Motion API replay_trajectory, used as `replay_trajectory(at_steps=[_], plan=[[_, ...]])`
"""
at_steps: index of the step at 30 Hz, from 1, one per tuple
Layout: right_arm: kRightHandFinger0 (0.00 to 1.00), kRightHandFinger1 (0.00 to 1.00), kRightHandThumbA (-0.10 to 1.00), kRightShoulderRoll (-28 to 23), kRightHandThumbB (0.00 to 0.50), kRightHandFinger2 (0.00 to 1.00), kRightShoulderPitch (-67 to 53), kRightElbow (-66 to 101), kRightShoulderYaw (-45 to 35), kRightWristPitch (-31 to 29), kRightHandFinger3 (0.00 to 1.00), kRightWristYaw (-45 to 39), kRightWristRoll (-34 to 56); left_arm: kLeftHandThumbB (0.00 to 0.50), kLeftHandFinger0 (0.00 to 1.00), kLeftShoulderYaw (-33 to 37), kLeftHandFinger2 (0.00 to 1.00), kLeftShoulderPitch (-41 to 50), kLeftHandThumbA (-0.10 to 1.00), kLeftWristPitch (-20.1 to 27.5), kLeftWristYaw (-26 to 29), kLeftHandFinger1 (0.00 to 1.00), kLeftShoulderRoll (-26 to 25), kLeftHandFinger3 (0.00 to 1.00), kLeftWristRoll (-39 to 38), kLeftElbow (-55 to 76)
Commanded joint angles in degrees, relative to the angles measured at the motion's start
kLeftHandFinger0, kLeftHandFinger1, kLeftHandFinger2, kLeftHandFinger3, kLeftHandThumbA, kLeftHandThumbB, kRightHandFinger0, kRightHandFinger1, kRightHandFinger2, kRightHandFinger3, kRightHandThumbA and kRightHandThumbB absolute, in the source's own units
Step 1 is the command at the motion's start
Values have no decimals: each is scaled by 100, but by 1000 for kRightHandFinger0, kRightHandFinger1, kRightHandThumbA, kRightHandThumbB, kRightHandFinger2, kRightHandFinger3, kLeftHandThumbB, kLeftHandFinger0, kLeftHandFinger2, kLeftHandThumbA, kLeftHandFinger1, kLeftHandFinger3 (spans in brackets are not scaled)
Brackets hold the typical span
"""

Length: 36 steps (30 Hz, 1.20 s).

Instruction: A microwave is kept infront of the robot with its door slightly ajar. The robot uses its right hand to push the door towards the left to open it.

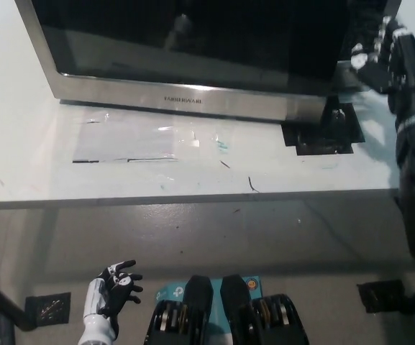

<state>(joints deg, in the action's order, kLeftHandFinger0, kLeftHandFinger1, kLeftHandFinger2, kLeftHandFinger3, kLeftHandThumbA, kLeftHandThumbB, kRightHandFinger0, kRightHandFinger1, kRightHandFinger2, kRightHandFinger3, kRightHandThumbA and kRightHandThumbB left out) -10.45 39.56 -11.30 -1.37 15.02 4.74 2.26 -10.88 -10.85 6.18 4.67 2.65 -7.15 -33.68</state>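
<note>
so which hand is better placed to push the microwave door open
Right. The black right hand is up at the right edge of the microwave door, where it stands ajar. The white left hand hangs low, below the table, far from the door.

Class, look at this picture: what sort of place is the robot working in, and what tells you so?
Probably a robot test room, not a home kitchen: a microwave sits on a plain white table marked with tape patches, above a bare concrete floor.

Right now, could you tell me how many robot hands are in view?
2. The black right hand is up at the microwave door's right edge; the white left hand rests low at lower left, below the table.
</note>
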Motion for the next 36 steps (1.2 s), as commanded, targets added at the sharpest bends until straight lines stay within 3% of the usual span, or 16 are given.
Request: replay_trajectory(at_steps=[1,6,11,18,23,25,27,36], plan=[[344,480,291,384,159,534,-298,1057,252,414,749,-602,500,207,263,31,374,-47,-100,47,34,316,-47,491,15,141],[379,498,240,392,79,579,-879,1996,393,834,766,-610,537,199,277,40,365,-38,-100,41,19,315,-55,486,12,126],[372,493,177,470,53,593,-1460,2710,506,1052,822,-662,682,202,246,32,347,-47,-100,63,-3,297,-66,480,-24,107],[377,478,196,543,68,570,-1902,3024,626,953,822,-731,790,194,256,44,366,-59,-100,65,-10,308,-69,493,-30,84],[348,457,260,757,125,547,-2260,3214,730,1000,783,-683,855,213,269,58,372,-61,-100,67,46,318,-67,472,20,94],[347,457,261,810,125,546,-2332,3287,734,1053,777,-671,880,224,272,49,372,-57,-100,-2,80,318,-54,472,18,132],[360,466,248,829,86,565,-2436,3278,744,841,816,-790,993,218,269,60,367,-89,-100,82,67,316,-52,472,26,68],[290,410,281,1063,81,540,-2786,3405,873,742,806,-884,1033,218,267,37,377,-108,-100,106,2,315,-48,483,-58,28]])
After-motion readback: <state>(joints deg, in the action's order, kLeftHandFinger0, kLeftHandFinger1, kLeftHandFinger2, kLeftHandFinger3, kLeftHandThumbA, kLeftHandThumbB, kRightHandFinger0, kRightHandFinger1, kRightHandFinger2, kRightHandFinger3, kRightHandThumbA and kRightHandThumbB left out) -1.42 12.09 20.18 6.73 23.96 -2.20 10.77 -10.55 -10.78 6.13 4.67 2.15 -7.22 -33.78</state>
